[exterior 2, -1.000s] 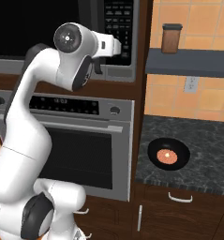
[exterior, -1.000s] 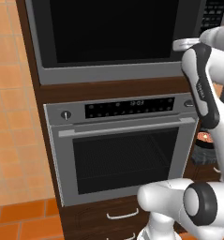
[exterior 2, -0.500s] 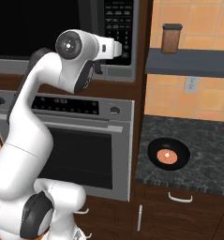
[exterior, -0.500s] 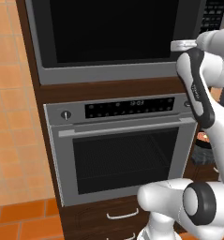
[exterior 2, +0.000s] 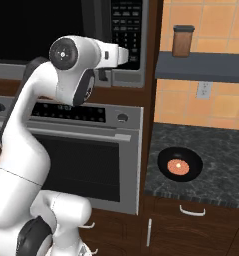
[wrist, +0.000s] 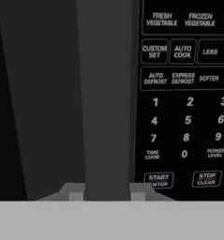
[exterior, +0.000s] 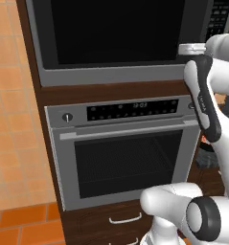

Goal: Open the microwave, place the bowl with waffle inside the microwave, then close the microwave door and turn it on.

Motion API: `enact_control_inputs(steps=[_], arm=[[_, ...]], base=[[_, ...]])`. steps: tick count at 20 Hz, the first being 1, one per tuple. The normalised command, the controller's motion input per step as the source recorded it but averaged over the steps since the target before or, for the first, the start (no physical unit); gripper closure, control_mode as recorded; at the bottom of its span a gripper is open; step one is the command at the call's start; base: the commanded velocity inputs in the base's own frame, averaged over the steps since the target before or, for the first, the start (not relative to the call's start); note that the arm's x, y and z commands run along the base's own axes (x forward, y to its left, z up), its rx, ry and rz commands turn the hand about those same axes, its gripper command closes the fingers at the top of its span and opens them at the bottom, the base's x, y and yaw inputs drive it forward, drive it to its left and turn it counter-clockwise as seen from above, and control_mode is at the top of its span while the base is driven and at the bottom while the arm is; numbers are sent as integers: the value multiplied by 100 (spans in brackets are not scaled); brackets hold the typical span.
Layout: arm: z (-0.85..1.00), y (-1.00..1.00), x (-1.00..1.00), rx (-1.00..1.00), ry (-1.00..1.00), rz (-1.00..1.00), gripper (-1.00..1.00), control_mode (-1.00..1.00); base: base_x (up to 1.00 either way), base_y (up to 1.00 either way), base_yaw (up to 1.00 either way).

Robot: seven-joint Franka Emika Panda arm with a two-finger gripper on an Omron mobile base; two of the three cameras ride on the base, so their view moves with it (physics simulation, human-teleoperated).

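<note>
The microwave (exterior: 116, 33) sits in the cabinet above the oven, with its black glass microwave door (exterior 2: 36, 30) slightly ajar. In the hand view the tall dark door handle (wrist: 108, 93) runs straight up between my fingertips (wrist: 76, 193). My gripper (wrist: 107, 193) is shut on the handle, one tip against each side. The keypad (wrist: 186, 117) is just to the right of it. The bowl with waffle (exterior 2: 180, 164), black with an orange piece in it, rests on the dark counter (exterior 2: 216, 150) to the right, well away from the hand.
The grey oven (exterior: 125, 153) with its bar handle is directly below the microwave. A shelf (exterior 2: 206, 66) on the right wall carries a brown canister (exterior 2: 182, 41), with a wall outlet (exterior 2: 204, 90) under it. Cabinet drawers (exterior 2: 191, 220) sit below the counter.
The jaws have come together onto the door handle. The hand has edged slightly back from the microwave, and the door has begun to open with it; the base and everything else stay put.
</note>
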Motion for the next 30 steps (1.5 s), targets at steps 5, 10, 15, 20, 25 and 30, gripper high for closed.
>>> enact_control_inputs(steps=[5, 10, 15, 20, 25, 30], arm=[[0, 1, -100, 0, -8, -22, 100, -100], [0, 7, -100, 0, -10, -26, 100, -100], [0, 8, -100, -6, -8, -14, 100, -100], [-2, 38, -100, -10, -19, -3, 100, -100], [-18, 75, -100, -16, -20, -2, 100, -100], [-24, 97, -98, -16, -5, -12, -100, -100]], base=[[0, 0, 0], [0, 0, 0], [0, 0, 0], [0, 0, 0], [0, 0, 0], [0, 0, 0]])
